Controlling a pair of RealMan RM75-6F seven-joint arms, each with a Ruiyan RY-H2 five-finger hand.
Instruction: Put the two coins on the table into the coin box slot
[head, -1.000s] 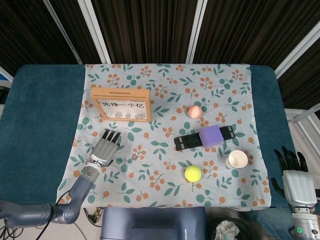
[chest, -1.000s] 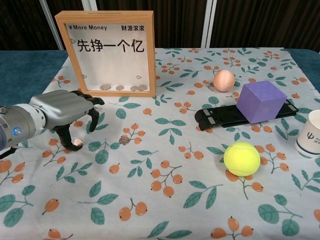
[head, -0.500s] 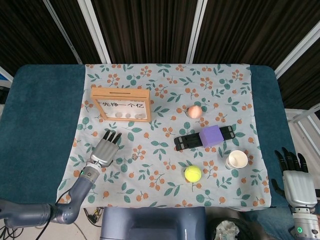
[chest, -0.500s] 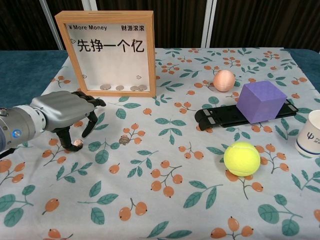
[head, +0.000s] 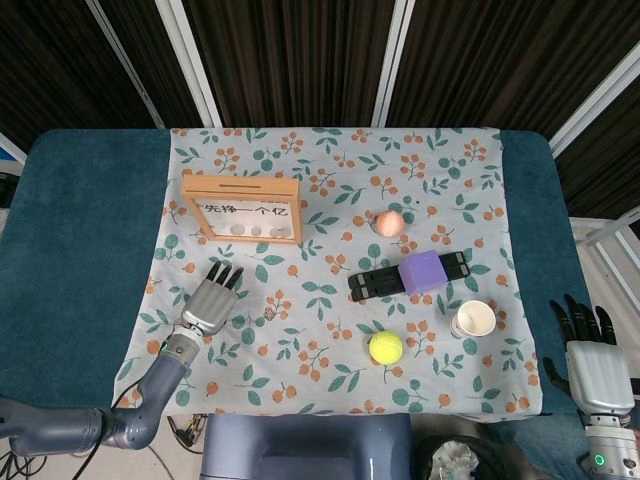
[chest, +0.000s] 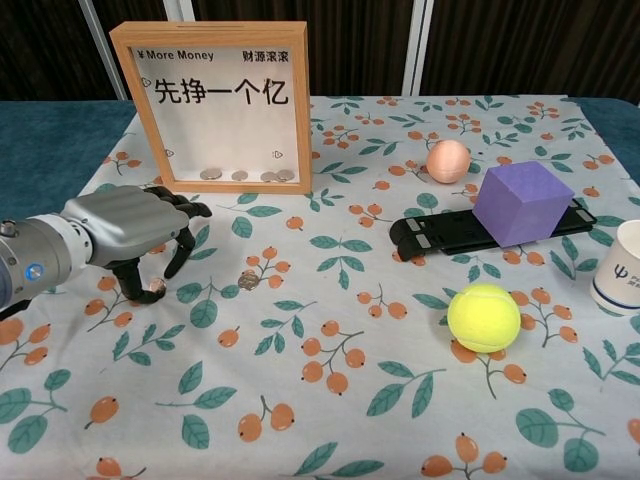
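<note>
Step in hand: first coin pickup, by my read. Left hand sits palm-down on the cloth at 7 o'clock of the coin box, fingers curled down. One coin is right at the thumb and fingertip, looks pinched, but it is at cloth level, so I can't tell if it's actually lifted. Calling it a pinch grip just closing.

Second coin lies flat on the tablecloth, at 3 o'clock of the left hand, apart from it, untouched.

Coin box stands upright at the 10 o'clock part of the cloth; the slot runs along its top edge, visible only in the head view. Several coins already lie at the bottom inside.

Right hand is off the table at 4 o'clock, fingers spread, holding nothing.

Next move as I see it: confirm the pinch, lift clear, carry toward 12 o'clock above the box top, turn the coin edge-on to line up with the slot, release. Slot is narrow, so alignment is the hard part. Then go for the second coin.
</note>
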